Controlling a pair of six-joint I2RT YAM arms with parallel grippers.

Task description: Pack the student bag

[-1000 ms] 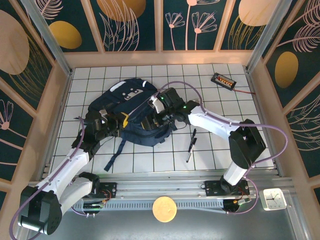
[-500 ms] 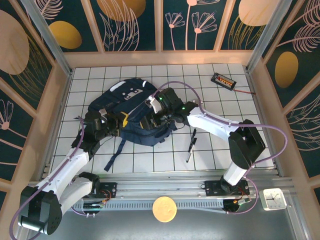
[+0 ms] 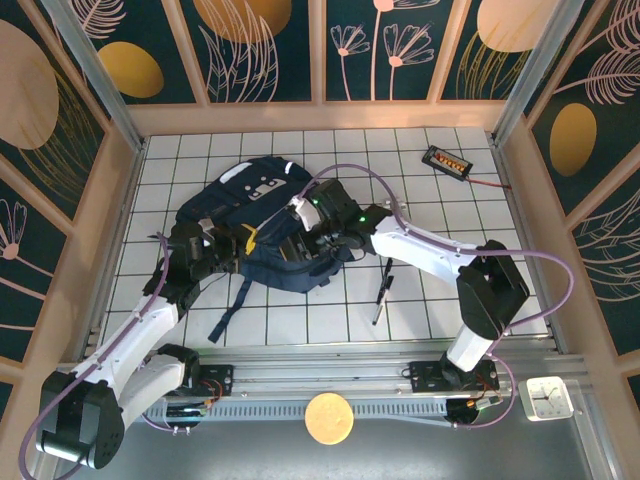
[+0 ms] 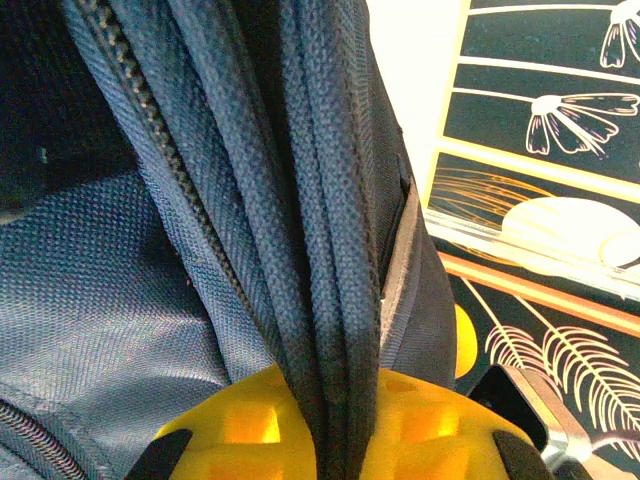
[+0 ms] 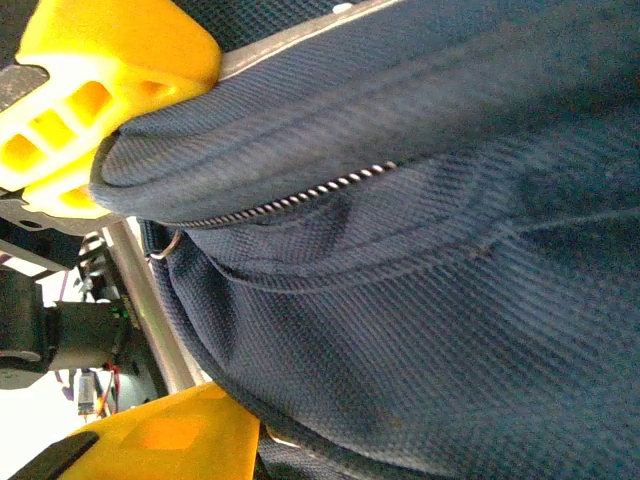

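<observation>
The student bag (image 3: 262,205), navy with pale trim, lies on the white gridded table (image 3: 450,215) left of centre. My left gripper (image 3: 243,241) is at its near-left edge. In the left wrist view this gripper (image 4: 335,430) is shut, its yellow fingers (image 4: 230,425) pinching bunched navy fabric and webbing. My right gripper (image 3: 303,238) reaches over the bag's near-right part. In the right wrist view a thick fold of the bag (image 5: 420,260) with a zip line lies between the right gripper's upper finger (image 5: 90,100) and lower finger (image 5: 170,440), which are still closing.
A black pen (image 3: 381,291) lies on the tiles right of the bag. A small black case with orange marks (image 3: 446,160) sits at the far right. A bag strap (image 3: 232,303) trails toward the near edge. Wooden walls close the table in.
The right gripper has shifted slightly left over the bag and its jaws have narrowed around the fabric fold. The left arm and its grip have not moved.
</observation>
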